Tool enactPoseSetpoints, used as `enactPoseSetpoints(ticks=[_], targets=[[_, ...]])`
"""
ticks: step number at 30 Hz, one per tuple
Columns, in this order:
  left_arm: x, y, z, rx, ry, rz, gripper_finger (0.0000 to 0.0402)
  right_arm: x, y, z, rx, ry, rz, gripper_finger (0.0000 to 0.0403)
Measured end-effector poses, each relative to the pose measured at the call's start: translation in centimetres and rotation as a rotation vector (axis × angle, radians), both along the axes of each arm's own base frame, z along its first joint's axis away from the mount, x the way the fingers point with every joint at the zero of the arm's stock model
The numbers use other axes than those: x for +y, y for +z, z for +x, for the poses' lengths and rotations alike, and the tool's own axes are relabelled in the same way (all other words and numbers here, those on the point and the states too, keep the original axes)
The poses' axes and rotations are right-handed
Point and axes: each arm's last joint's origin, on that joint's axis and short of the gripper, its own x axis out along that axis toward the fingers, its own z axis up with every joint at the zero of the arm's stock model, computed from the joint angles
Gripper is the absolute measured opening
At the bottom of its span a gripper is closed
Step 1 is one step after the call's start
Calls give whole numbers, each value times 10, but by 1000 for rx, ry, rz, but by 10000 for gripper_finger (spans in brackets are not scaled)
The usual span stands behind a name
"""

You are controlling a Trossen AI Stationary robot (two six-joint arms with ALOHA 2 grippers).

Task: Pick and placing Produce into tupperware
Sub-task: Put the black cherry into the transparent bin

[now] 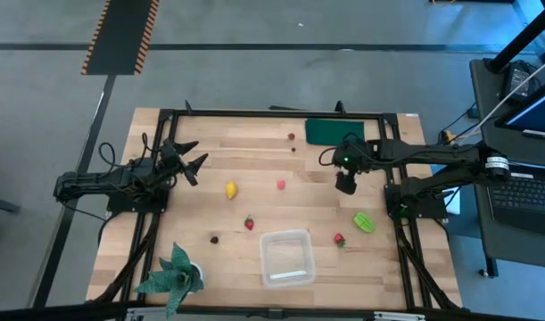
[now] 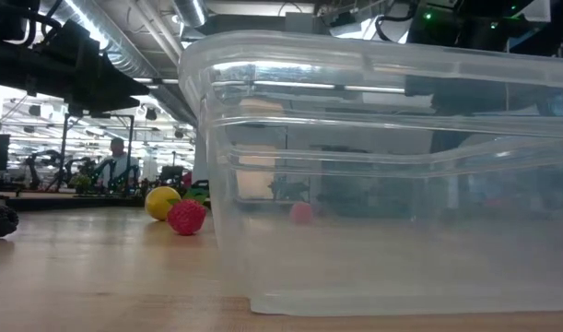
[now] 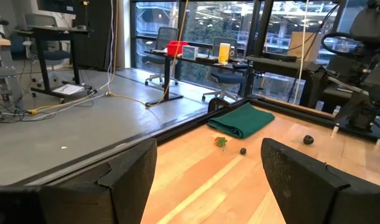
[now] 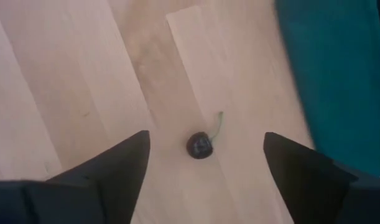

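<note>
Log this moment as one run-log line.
right gripper: open, above dark cherry beside green pad | left gripper: open, waiting at table's left | tupperware: empty | produce: none placed

a robotics lab in an open industrial hall

the wooden counter (image 1: 254, 178) sits in a black metal frame (image 1: 254, 113) on a grey concrete floor (image 1: 254, 71), with a strip of black-and-orange hazard tape (image 1: 120, 36) marked across it. a laptop (image 1: 531, 178) stands on a side desk by the right arm. beyond the counter, office chairs (image 3: 166, 46), loose cables (image 3: 65, 102) and work desks (image 3: 53, 37) fill the room. exposed ducts and strip lights (image 2: 124, 46) run overhead, and a person (image 2: 120, 161) sits among other rigs in the distance.
</note>
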Motion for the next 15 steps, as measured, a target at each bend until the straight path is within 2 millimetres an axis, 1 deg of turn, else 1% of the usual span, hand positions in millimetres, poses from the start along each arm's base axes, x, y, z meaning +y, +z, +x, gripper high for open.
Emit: enactPoseSetpoints(ticks=[4,6,12,15], targets=[[0,0,0,0,0,0,281,0,0,0,-38,-113,39,323],[0,0,0,0,0,0,281,0,-2,0,-26,-152,51,323],[0,0,0,0,0,0,281,-6,-26,-2,37,-346,111,323],[0,0,0,0,0,0,281,-7,-39,-1,55,-398,132,323]])
